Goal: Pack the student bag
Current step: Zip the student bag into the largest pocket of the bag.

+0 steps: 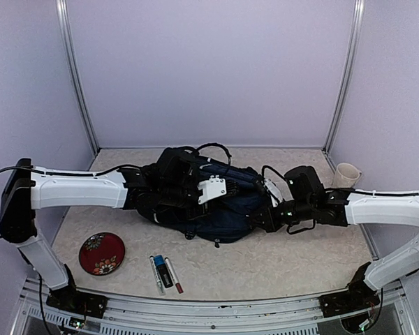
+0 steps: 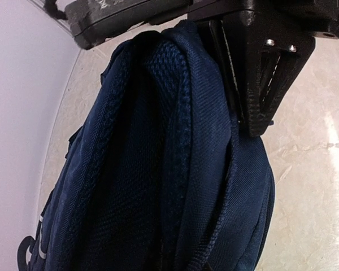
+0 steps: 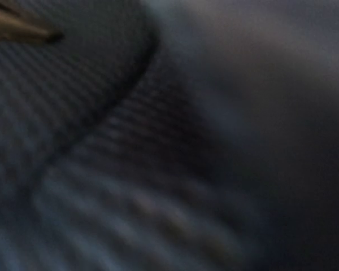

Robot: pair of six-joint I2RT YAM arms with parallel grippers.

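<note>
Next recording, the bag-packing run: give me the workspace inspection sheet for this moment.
Surface: beige marbled table, no spills seen.
Job's things: student bag lying mid-table between both arms.
Clutter: red flowered plate front left; three pens front centre; cup in the back right corner.
Grippers: left pincer has a fold of the bag between its fingers, seemingly clamped; right pincer is pressed into the bag's right end, jaws hidden, and its wrist view shows only blurred fabric.
Cables: black leads loop above the bag from both wrists.
Surroundings: pale lilac walls, metal corner posts.
</note>
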